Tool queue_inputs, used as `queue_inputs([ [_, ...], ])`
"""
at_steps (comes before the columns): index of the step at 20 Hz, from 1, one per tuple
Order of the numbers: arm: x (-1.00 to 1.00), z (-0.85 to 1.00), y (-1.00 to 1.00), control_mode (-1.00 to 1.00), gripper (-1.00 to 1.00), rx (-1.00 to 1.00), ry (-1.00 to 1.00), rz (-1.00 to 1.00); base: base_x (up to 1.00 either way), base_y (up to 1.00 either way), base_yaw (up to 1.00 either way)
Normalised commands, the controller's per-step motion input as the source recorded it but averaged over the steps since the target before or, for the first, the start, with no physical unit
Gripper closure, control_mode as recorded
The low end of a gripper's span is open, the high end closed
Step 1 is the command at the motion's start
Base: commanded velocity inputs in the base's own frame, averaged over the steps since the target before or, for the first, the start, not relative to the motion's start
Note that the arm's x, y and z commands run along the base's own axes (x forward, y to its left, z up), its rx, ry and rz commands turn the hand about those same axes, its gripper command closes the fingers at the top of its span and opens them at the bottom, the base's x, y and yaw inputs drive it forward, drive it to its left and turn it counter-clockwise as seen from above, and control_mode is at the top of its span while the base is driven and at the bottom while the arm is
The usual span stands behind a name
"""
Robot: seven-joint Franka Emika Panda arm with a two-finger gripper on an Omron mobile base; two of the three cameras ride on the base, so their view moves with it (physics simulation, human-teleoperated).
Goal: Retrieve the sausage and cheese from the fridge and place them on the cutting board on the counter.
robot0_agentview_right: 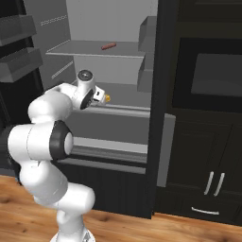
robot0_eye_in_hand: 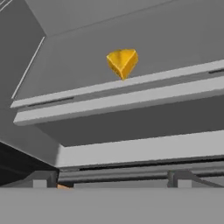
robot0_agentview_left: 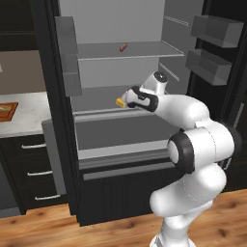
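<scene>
**Robot hand reaches for the cheese at the open fridge**

The big black fridge (robot0_agentview_left: pixel 62 144) has its doors wide open. Inside it is pale grey with flat shelves.

The white robot arm reaches in toward the middle shelf. Its gripper (robot0_agentview_left: pixel 124 100) is right at the front edge of that shelf. In the left base view the small yellow cheese (robot0_agentview_left: pixel 120 102) sits at the very end of the gripper, not yet touching it. In the right base view a bit of the cheese (robot0_agentview_right: pixel 107 98) pokes out past the hand. In the hand view the cheese (robot0_eye_in_hand: pixel 122 62) shows as a bright yellow wedge with its point down, in front of the grey shelf edges. It is not pinched by the gripper, because the fingers show wide apart at the bottom of the hand view.

The sausage (robot0_agentview_left: pixel 123 47) is a thin reddish-brown stick. It lies on the top shelf, above the hand and well apart from it. It also shows in the right base view (robot0_agentview_right: pixel 108 46).

Far to the left, the wooden cutting board (robot0_agentview_left: pixel 6 111) lies flat on the white marble counter (robot0_agentview_left: pixel 29 118). Under the counter are dark drawers (robot0_agentview_left: pixel 36 169) with silver handles.
</scene>
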Motion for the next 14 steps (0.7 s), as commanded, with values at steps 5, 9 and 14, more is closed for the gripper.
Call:
queue_inputs([
  [5,0.62,0.01,-0.04,-1.00,-1.00,-0.10,0.00,0.14,0.00,0.00,0.00],
  [9,0.57,-0.01,0.02,-1.00,-1.00,-0.09,0.00,0.12,0.00,0.00,0.00],
  [14,0.52,-0.21,0.01,-1.00,-1.00,-0.15,0.00,0.11,0.00,0.00,0.00],
])
